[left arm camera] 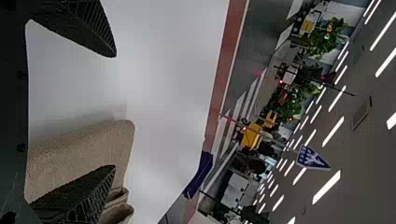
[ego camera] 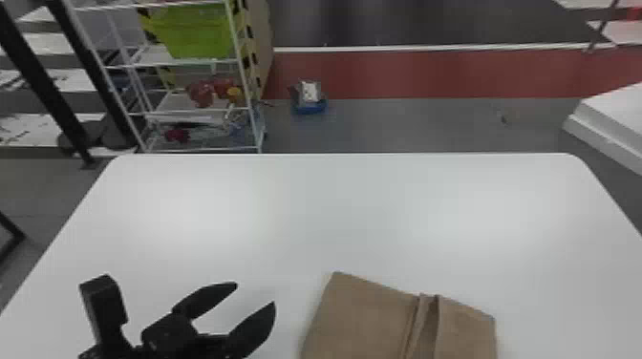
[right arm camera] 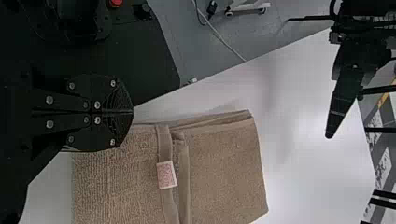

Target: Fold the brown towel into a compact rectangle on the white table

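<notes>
Brown, ribbed terry towel [ego camera: 368, 315] lies folded, roughly rectangular, at the table's [ego camera: 305, 215] near side, right of centre, long axis left-right with its far edge slanting nearer rightward, smooth hems crossing it near-to-far, left gripper [ego camera: 255, 294] spread wide to its left, right gripper [right arm camera: 132, 112] closed at its near edge.

No text could be read: reddish print on 1 white label [right arm camera: 166, 175] on the brown towel [right arm camera: 224, 163] and white marks on 1 blue sign [left arm camera: 312, 158] were illegible.
</notes>
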